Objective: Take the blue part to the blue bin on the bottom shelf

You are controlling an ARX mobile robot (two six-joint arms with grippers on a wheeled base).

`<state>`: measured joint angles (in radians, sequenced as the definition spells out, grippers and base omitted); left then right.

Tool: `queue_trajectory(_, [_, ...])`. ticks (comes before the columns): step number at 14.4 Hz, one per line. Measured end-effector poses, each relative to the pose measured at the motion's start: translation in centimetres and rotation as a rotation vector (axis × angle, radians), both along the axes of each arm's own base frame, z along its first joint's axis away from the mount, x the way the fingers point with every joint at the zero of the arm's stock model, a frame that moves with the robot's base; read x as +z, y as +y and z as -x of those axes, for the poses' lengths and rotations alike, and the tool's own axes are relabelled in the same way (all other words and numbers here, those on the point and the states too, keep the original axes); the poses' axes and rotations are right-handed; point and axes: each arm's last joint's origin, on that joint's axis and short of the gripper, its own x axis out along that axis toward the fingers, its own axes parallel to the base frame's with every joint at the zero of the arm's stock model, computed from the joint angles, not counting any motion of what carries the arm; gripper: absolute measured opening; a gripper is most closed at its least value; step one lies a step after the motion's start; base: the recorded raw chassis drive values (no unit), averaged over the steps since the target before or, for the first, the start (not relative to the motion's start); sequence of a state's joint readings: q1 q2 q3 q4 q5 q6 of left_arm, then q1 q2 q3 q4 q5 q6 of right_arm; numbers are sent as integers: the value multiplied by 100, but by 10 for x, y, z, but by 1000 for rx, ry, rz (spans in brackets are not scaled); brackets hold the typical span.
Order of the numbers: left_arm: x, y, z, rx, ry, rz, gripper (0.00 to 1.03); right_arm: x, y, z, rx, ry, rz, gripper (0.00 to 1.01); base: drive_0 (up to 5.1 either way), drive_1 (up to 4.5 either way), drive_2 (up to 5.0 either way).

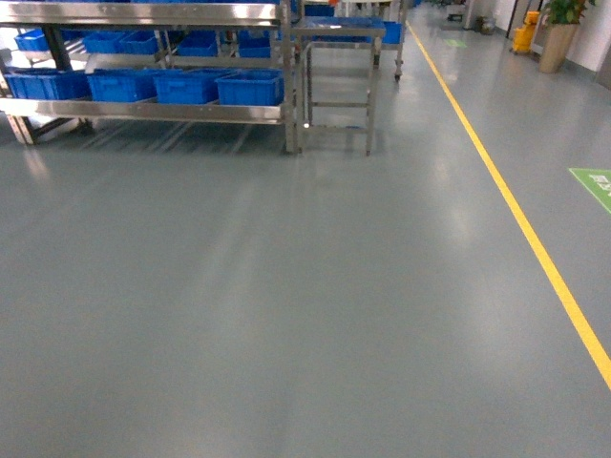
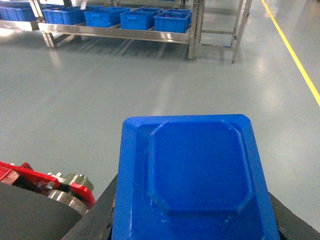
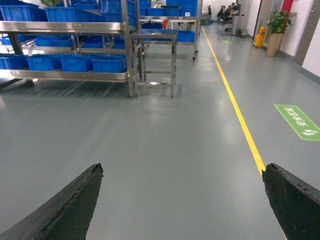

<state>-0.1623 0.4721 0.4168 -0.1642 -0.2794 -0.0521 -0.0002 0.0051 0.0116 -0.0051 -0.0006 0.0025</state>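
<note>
The blue part, a flat moulded tray with a raised octagonal centre, fills the lower left wrist view. My left gripper is shut on it, and its dark fingers show at both sides. The bottom shelf is the lowest steel level of the rack, far ahead on the left. It carries a row of blue bins, which also show as blue bins and blue bins in the wrist views. My right gripper is open over bare floor, holding nothing. Neither gripper shows in the head view.
A square steel table stands just right of the rack. A yellow floor line runs along the right, with a green floor marking beyond it. A potted plant and a yellow mop bucket stand far right. Grey floor lies between me and the rack.
</note>
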Motion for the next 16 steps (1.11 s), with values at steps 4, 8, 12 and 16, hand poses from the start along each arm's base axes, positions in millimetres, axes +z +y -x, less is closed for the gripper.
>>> queue_trajectory(4, [0,0,0,-2,0,0,43,0,0,0,0,0,0,98,-108,-108,-108])
queue_trajectory(8, [1,0,1,-4,-10,2,43,0,0,0,0,-4,0,98,-3,209,-216])
queue_trajectory(12, [0,0,0,-3,0,0,43,0,0,0,0,-2,0,98,-5,416,-426])
queue_trajectory(16, [0,0,0,-3,-2,1,43,0,0,0,0,0,0,98,-7,414,-428])
